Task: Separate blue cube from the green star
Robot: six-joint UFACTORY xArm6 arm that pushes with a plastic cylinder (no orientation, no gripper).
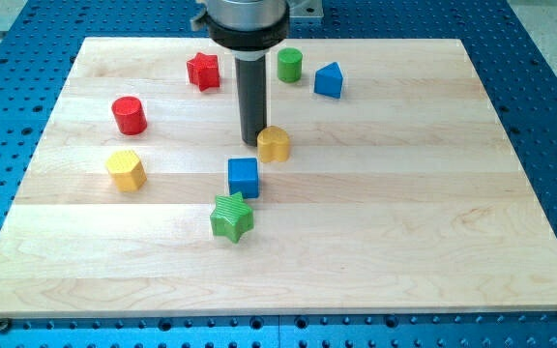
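The blue cube (pixel 244 178) sits near the middle of the wooden board (pixel 404 193). The green star (pixel 231 217) lies just below it and slightly to the view's left, almost touching it. My tip (pixel 252 142) stands above the blue cube, toward the view's top, with a small gap between them. A yellow block (pixel 274 144) sits right beside the tip on its right.
A red star (pixel 203 72), a green cylinder (pixel 290 65) and a blue triangular block (pixel 329 80) lie near the view's top. A red cylinder (pixel 129 115) and a yellow hexagonal block (pixel 125 170) lie at the view's left.
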